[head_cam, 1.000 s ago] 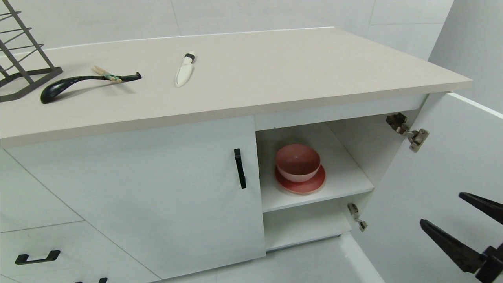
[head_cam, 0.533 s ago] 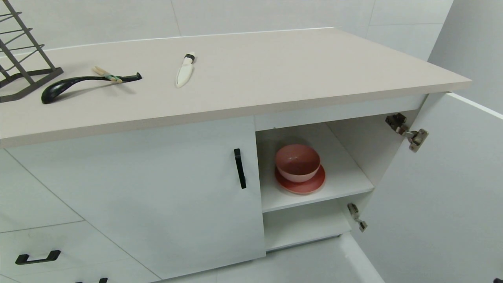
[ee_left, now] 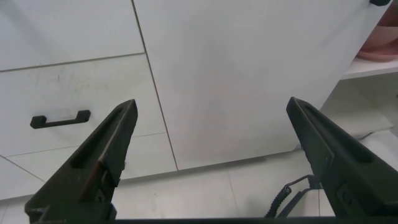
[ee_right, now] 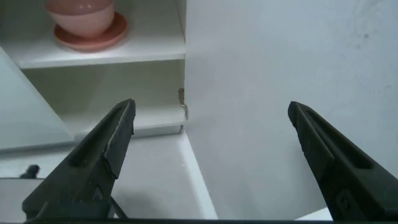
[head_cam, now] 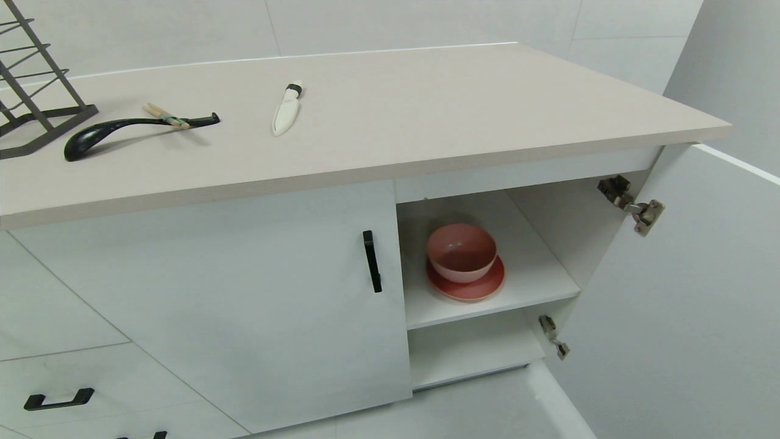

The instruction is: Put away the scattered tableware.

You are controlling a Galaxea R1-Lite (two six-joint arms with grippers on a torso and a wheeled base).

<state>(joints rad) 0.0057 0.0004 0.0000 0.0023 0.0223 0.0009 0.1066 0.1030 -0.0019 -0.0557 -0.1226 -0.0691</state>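
three pieces on counter [head_cam: 426, 110]: ladle [head_cam: 122, 129], chopsticks [head_cam: 166, 114], knife [head_cam: 286, 113], all left end. left gripper [ee_left: 211, 106] wide open, low at closed door [ee_left: 249, 74]; right gripper [ee_right: 211, 106] wide open at cupboard shelf [ee_right: 155, 46], both well below counter. ladle lies crosswise, knife points toward front edge. left arm likely nearer.

This is a kitchen. A pale beige tabletop [head_cam: 457, 103] spans the upper half of the frame, with a wall of large white tiles [head_cam: 365, 24] behind it. Below it are white cabinet fronts [head_cam: 213, 305] with black bar handles [head_cam: 372, 261]. At upper left are a dark wire dish rack [head_cam: 30, 91], a black ladle [head_cam: 122, 131], chopsticks [head_cam: 166, 114] and a white knife [head_cam: 286, 110]. Right of centre, a cabinet door [head_cam: 688, 292] hangs open on metal hinges [head_cam: 634, 204]. On the shelf [head_cam: 536, 274] inside, a pink bowl [head_cam: 461, 251] sits on a red plate [head_cam: 469, 286]. A drawer [head_cam: 58, 372] sits at lower left.
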